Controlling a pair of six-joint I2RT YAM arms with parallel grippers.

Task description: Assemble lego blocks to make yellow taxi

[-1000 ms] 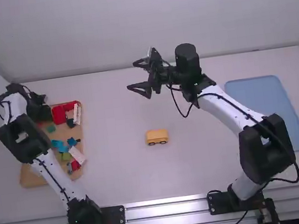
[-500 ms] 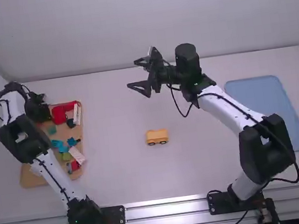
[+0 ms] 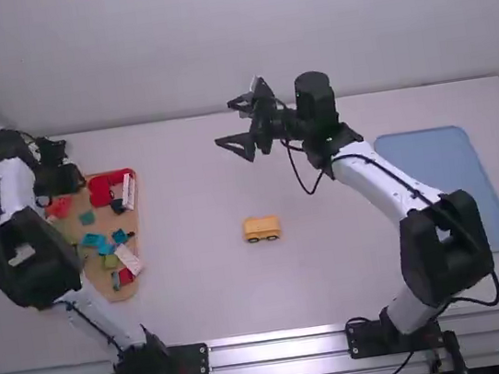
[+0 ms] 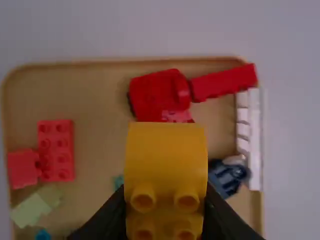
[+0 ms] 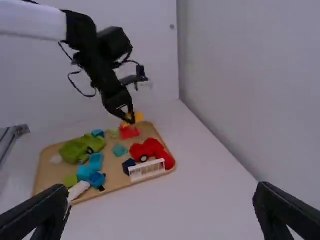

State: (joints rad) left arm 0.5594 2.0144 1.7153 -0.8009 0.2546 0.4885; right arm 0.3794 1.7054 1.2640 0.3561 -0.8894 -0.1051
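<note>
Evidently, in the high view, the left arm (image 3: 22, 256) has shifted outward toward the tabletop's left edge over the last second, baring red bricks (image 3: 59, 207) near the far left corner of the wooden tray (image 3: 93, 267) that it covered before. Its gripper is over that corner. The yellow wheeled piece (image 3: 261, 229), probably the taxi's base, sits where it sat, around the middle of the tabletop (image 3: 209, 295) and slightly toward the near edge. The right gripper (image 3: 230, 126) is empty beyond that piece, its fingers spread, and has scarcely moved. The blue mat (image 3: 445, 192) lies near the right edge.

In the left wrist view, the left gripper (image 4: 166, 202) is clamped on a yellow block (image 4: 166, 155) with a smooth, curved face and round studs, its fingers on either side. Below it in the tray are a red rounded piece (image 4: 160, 95), a white fence-like piece (image 4: 254, 140) and a dark blue piece (image 4: 227, 175). With the block in hand, I judge picking is done and the next move is to carry it to the wheeled piece. The curve may let it twist in the grip, so the studs should be squared up before pressing down.

In the right wrist view, the right gripper's own fingers stand wide apart with nothing between them. Farther off, the left gripper holds the yellow block above the tray's far left part.
</note>
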